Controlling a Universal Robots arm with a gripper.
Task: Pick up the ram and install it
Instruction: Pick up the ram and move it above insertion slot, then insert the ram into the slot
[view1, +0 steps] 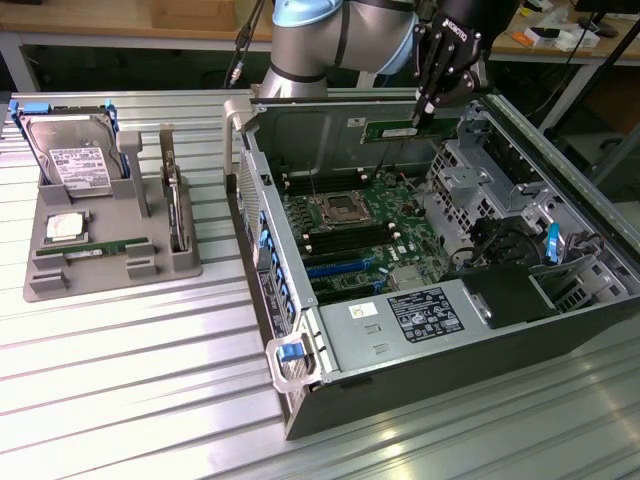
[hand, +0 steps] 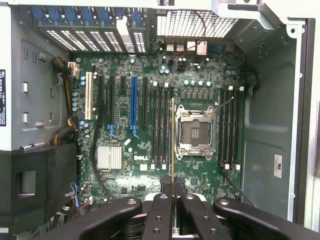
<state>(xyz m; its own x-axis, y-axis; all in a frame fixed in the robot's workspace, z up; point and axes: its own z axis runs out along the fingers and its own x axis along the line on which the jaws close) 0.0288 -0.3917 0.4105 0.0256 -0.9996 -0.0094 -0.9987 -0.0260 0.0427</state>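
Observation:
The ram (view1: 391, 130) is a thin green stick held near its middle in my gripper (view1: 426, 110), which is shut on it. It hangs level above the far side of the open computer case (view1: 300, 400), over the motherboard (view1: 365, 225). In the wrist view the ram (hand: 173, 135) shows edge-on as a thin line between my fingers (hand: 161, 205). It lines up beside the black memory slots (hand: 161, 125), next to the open processor socket (hand: 194, 132). A second bank of slots (hand: 229, 127) lies on the socket's other side.
A grey fixture (view1: 175, 262) on the exterior view's left holds a silver hard drive (view1: 75, 150), a square processor chip (view1: 65, 225) and another green stick (view1: 100, 247). Inside the case are a drive cage (view1: 475, 170), a power supply (view1: 400, 320) and cables (view1: 500, 245).

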